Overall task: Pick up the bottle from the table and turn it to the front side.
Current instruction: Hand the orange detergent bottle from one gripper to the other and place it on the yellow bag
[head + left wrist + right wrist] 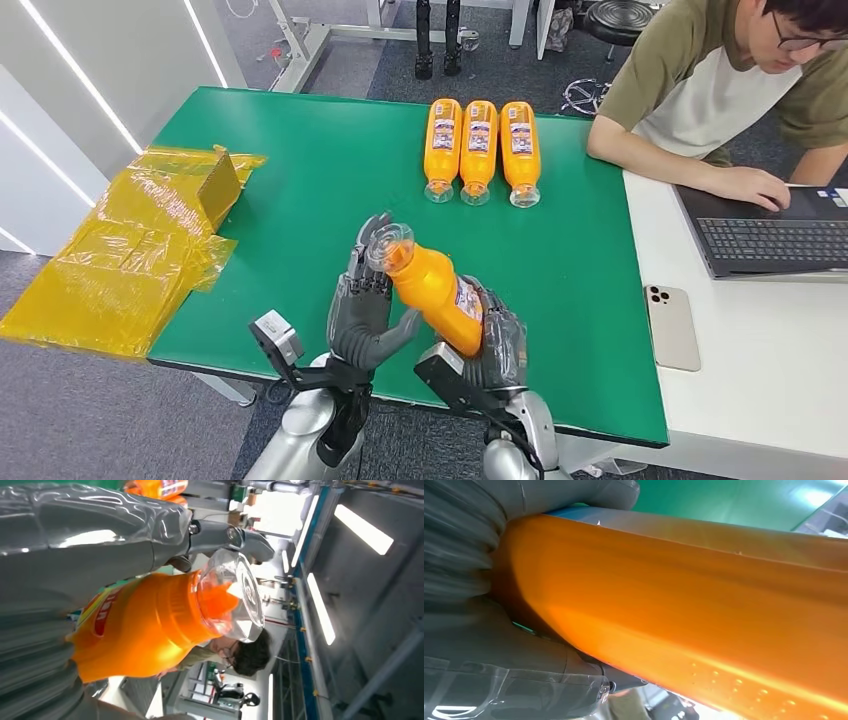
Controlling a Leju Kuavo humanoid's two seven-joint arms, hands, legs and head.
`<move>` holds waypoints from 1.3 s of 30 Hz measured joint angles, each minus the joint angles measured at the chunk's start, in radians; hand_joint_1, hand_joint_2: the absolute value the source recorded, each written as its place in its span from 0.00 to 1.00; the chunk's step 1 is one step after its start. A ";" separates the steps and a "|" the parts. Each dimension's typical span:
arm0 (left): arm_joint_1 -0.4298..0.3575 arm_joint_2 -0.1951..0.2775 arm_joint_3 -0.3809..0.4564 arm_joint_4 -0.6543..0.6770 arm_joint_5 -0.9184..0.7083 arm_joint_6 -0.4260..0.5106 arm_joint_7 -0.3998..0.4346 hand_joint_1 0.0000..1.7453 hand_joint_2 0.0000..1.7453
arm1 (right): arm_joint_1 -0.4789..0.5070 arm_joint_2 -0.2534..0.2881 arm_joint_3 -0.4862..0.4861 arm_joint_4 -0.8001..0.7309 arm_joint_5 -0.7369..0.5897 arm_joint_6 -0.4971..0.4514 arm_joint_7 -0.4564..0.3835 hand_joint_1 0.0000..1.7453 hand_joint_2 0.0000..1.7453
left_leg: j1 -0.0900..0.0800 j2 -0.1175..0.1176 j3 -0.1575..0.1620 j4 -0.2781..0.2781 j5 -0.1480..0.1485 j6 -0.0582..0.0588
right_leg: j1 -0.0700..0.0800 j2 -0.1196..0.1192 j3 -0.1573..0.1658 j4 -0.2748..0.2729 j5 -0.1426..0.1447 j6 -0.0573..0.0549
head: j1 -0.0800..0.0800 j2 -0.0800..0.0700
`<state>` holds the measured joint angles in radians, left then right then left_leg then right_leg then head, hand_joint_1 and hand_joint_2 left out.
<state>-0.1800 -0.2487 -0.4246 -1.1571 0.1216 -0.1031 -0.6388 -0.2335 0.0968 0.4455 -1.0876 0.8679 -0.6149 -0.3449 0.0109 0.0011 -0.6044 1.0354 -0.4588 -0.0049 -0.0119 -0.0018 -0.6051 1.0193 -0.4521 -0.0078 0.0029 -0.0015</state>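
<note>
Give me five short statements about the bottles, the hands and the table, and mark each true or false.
1. The right hand grips the lower body of the orange bottle. True.
2. The held bottle lies flat on the green table. False: it is lifted and tilted, clear cap end up and towards the left hand.
3. Three orange bottles lie side by side at the far side of the table. True.
4. The phone lies on the green table. False: it lies on the white table beside it.
5. The person types with both hands on the laptop. False: one hand rests at its edge.
</note>
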 joint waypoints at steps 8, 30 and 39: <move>-0.004 -0.002 0.000 0.031 -0.022 0.028 -0.001 0.00 1.00 | 0.020 -0.006 0.074 -0.076 0.089 0.060 0.046 1.00 1.00 | 0.000 0.002 0.000 0.000 0.000 0.000 | 0.000 0.001 0.000 0.000 0.000 0.000 | 0.000 0.000; 0.007 -0.002 0.055 0.043 -0.024 0.065 -0.006 0.00 1.00 | 0.000 -0.027 0.084 -0.032 0.177 0.283 0.139 1.00 1.00 | 0.000 0.002 0.000 0.000 0.000 0.000 | 0.000 0.001 0.000 0.000 0.000 0.000 | 0.000 0.000; 0.014 -0.001 0.082 0.024 -0.034 0.068 -0.015 1.00 1.00 | -0.005 -0.023 0.085 -0.028 0.211 0.290 0.141 1.00 1.00 | 0.000 0.002 0.000 0.000 0.000 0.000 | 0.000 0.001 0.000 0.000 0.000 0.000 | 0.000 0.000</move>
<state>-0.1660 -0.2500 -0.3427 -1.1329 0.0873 -0.0346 -0.6534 -0.2382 0.0739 0.5302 -1.1159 1.0792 -0.3251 -0.2037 0.0108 0.0026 -0.6048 1.0354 -0.4589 -0.0047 -0.0119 -0.0007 -0.6054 1.0194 -0.4519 -0.0080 0.0027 -0.0015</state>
